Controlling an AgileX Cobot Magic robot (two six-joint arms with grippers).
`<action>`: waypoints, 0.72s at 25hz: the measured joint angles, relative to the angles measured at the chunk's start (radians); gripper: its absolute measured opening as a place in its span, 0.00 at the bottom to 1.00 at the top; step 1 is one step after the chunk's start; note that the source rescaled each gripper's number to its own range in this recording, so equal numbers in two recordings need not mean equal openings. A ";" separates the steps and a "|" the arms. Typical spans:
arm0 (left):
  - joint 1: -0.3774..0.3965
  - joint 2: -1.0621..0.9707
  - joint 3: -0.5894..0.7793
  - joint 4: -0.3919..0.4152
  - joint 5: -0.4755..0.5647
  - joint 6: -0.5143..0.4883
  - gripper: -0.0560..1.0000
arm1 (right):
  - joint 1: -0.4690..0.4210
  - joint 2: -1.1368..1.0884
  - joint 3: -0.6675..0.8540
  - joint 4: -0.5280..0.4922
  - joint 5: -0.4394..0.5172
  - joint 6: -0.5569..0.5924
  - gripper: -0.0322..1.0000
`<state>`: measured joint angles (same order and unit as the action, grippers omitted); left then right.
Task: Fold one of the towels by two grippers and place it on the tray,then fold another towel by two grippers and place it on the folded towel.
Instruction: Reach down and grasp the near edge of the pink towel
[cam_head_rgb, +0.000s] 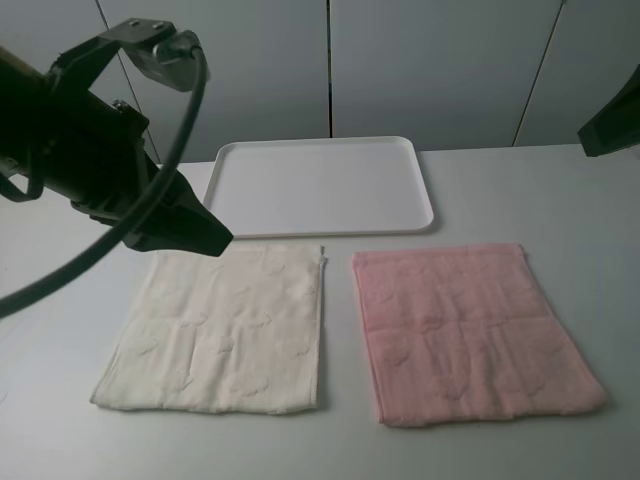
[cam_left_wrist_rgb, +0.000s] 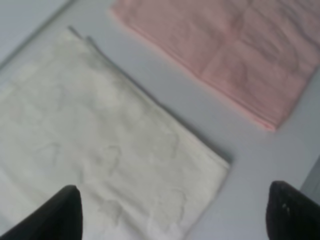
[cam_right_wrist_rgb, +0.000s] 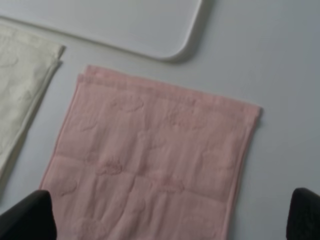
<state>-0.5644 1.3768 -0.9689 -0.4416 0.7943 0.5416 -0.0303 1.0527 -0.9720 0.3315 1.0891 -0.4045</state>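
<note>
Pale pink square terry towel (cam_head_rgb: 478, 330) looked soft, limp; near corners seemed best hold. Left gripper (cam_left_wrist_rgb: 175, 214), right gripper (cam_right_wrist_rgb: 170, 216) gaped empty.

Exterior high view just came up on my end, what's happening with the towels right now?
Nothing is held yet. The cream towel and the pink towel lie flat, side by side on the table, in front of the white tray, which holds nothing. The left gripper hangs open above the cream towel's far left corner, and the right gripper is open above the pink towel. Neither appears to touch cloth, so the first fold is not yet begun.
</note>
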 joint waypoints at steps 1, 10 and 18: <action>-0.057 0.042 -0.023 0.019 0.000 -0.018 0.95 | 0.000 0.000 0.000 0.000 0.011 0.000 1.00; -0.356 0.418 -0.331 0.256 0.123 -0.076 0.95 | 0.000 0.000 0.000 -0.034 0.068 0.000 1.00; -0.485 0.588 -0.401 0.338 0.140 -0.015 0.95 | 0.000 0.000 0.000 -0.033 0.081 0.000 1.00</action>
<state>-1.0494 1.9646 -1.3699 -0.1040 0.9346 0.5268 -0.0303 1.0527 -0.9720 0.2989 1.1705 -0.4045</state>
